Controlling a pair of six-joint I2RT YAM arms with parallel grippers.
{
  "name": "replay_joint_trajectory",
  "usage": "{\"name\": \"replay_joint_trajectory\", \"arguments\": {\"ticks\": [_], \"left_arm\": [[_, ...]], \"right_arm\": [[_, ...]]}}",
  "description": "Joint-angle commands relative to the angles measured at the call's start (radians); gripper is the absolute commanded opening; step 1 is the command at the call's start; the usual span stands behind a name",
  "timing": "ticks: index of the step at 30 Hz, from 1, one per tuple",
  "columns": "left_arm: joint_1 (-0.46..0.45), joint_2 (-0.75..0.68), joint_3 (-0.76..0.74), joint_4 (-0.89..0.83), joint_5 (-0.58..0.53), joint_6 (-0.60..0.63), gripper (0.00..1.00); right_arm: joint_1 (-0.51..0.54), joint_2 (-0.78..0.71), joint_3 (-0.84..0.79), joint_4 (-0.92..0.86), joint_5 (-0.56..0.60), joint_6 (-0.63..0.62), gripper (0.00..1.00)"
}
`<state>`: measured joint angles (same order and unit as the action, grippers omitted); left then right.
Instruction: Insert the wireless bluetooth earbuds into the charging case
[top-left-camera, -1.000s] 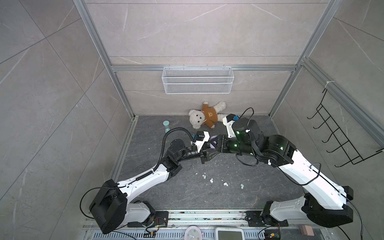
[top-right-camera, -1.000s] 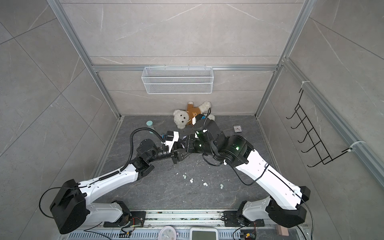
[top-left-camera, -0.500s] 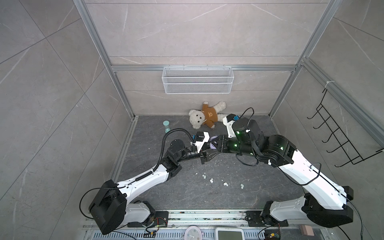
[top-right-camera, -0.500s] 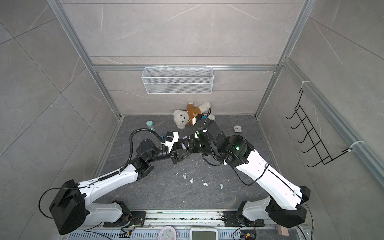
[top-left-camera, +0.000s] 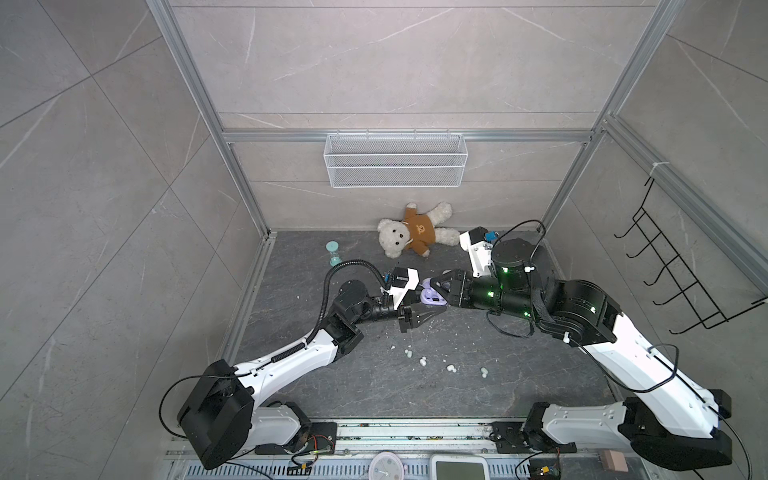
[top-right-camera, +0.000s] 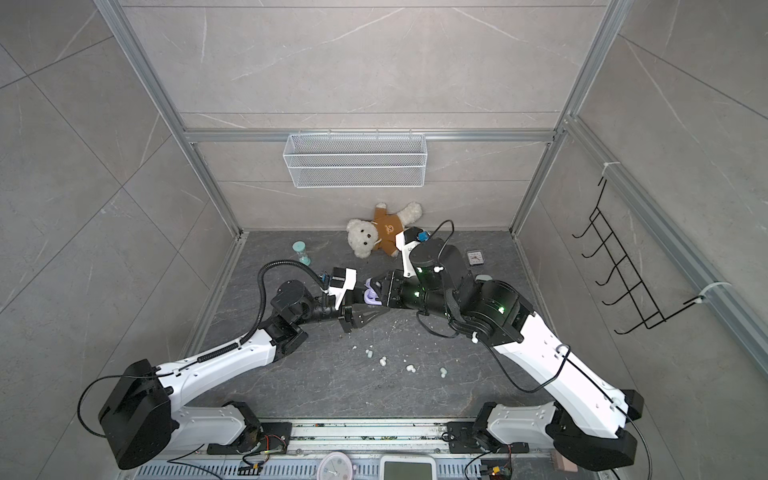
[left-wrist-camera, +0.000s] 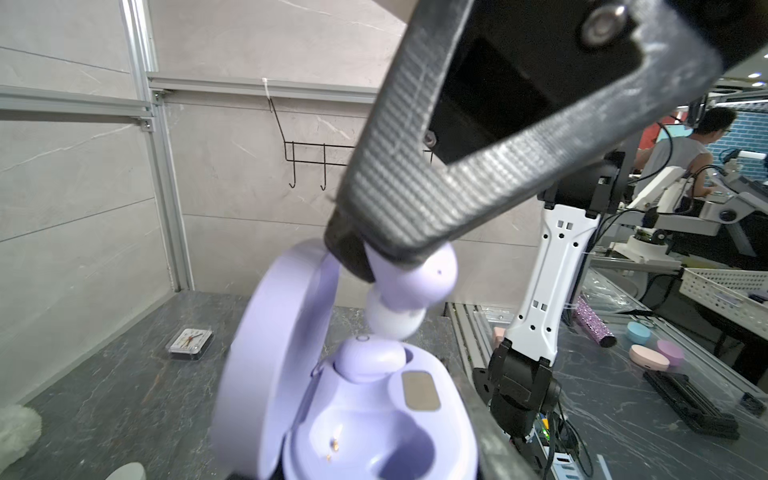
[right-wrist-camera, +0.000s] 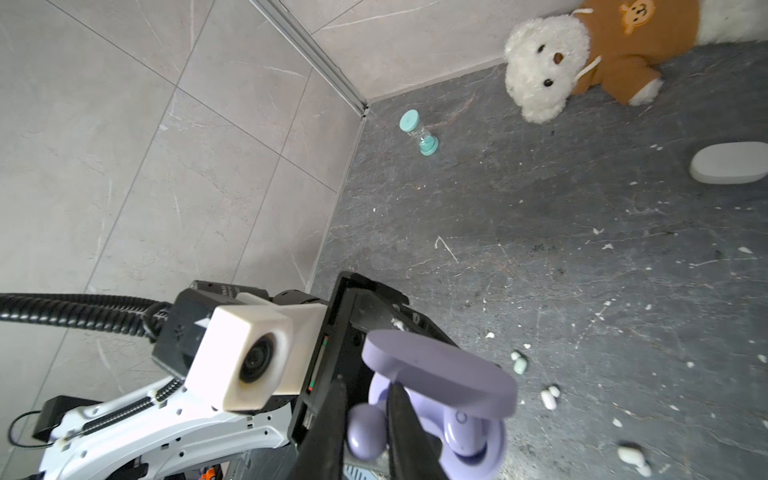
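Just above case (left-wrist-camera: 451, 399) rim, lilac earbud (left-wrist-camera: 415, 282)

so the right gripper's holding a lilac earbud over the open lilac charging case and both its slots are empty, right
Not both. The left wrist view shows a second lilac earbud already seated in one slot; only the other slot is empty. The rest holds: the right gripper holds a lilac earbud over the open lilac charging case.
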<state>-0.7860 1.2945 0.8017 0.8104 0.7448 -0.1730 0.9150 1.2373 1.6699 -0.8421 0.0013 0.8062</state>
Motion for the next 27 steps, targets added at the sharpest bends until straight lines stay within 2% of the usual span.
{"name": "replay_joint_trajectory", "arguments": {"ticks": [1,6,14,27], "left_arm": [[-0.006,-0.03,0.023,0.094,0.064,-0.032,0.16],[-0.006,-0.033,0.03,0.111,0.078,-0.052,0.17],[-0.006,-0.051,0.031,0.13,0.082,-0.071,0.16],[-0.006,-0.054,0.037,0.134,0.081,-0.068,0.17]], "right_arm": [[-0.003,-0.015,-0.025,0.06,-0.071,0.024,0.21],[-0.003,-0.024,-0.048,0.097,-0.115,0.028,0.2],[-0.004,-0.043,-0.053,0.069,-0.092,0.021,0.2],[-0.002,-0.027,-0.058,0.07,-0.131,0.029,0.2]]}}
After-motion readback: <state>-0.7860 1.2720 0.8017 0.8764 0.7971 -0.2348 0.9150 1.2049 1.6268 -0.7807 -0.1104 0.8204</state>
